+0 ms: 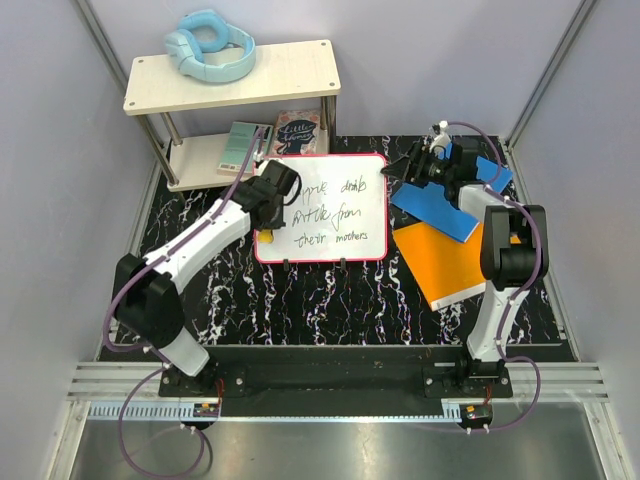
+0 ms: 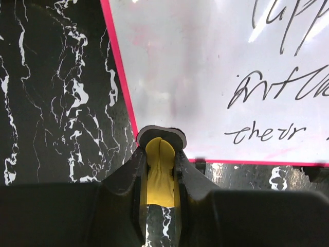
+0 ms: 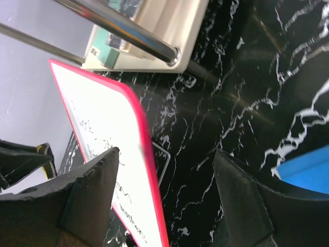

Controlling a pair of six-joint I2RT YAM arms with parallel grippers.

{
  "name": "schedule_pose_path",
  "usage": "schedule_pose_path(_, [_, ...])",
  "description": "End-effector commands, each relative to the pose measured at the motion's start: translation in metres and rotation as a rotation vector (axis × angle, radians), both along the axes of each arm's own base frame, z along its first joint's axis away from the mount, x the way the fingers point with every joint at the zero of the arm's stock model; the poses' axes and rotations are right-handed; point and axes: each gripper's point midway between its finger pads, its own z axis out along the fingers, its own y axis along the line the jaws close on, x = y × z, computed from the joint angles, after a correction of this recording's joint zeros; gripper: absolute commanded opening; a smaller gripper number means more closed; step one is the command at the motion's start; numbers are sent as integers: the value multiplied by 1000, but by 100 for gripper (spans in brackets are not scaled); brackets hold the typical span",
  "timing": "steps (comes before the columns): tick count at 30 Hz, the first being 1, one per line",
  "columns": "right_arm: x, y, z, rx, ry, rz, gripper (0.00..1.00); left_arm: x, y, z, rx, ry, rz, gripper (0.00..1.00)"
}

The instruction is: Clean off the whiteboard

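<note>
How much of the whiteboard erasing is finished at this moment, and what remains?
Little looks done: three lines of handwriting are on the whiteboard; its left strip is bare, with faint smears. In hand: the left gripper has its fingers shut on a yellow eraser at the board's lower left corner; the right gripper is open near the right edge. Left: wiping all the writing.

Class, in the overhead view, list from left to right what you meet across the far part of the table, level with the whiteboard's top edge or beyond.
teal book → patterned book → right gripper. The headphones and blue book are left out because their left-to-right spans overlap those of others.
</note>
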Motion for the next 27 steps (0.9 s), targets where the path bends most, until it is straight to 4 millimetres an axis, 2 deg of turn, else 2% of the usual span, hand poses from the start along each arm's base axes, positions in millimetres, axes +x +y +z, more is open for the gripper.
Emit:
schedule_pose_path(1, [-3, 9, 46, 32, -170, 49, 83, 19, -11, 18, -23, -67, -5, 0])
schedule_pose_path(3, [-1, 11, 55, 45, -203, 60, 84, 23, -12, 19, -22, -79, -10, 0])
schedule_pose_path(5, [3, 16, 55, 67, -191, 99, 82, 27, -10, 21, -2, -93, -7, 0])
schedule_pose_path(8, [17, 19, 38, 97, -141, 119, 80, 34, -11, 26, 2, -116, 0, 0])
schedule_pose_path(11, [22, 22, 36, 122, -136, 132, 78, 42, -16, 31, -9, -144, -4, 0])
schedule_pose_path(13, [21, 24, 40, 150, -143, 154, 77, 48, -19, 36, -19, -170, -9, 0])
schedule_pose_path(17, [18, 30, 32, 163, -132, 200, 72, 62, -24, 47, -28, -222, -9, 0])
schedule_pose_path(20, [8, 41, 31, 193, -143, 273, 68, 72, -26, 51, -13, -255, -17, 0])
schedule_pose_path(21, [1, 46, 40, 221, -167, 317, 66, 77, -26, 51, -6, -269, -16, 0])
schedule_pose_path(23, [-1, 51, 43, 244, -203, 344, 61, 81, -26, 52, 2, -281, -15, 0])
schedule_pose_path(25, [-5, 58, 49, 276, -182, 384, 52, 86, -27, 51, 7, -296, -11, 0])
schedule_pose_path(26, [-7, 62, 51, 290, -178, 401, 41, 89, -27, 53, 6, -312, -5, 0])
schedule_pose_path(27, [-11, 65, 51, 290, -176, 426, 37, 91, -26, 52, 14, -318, -2, 0])
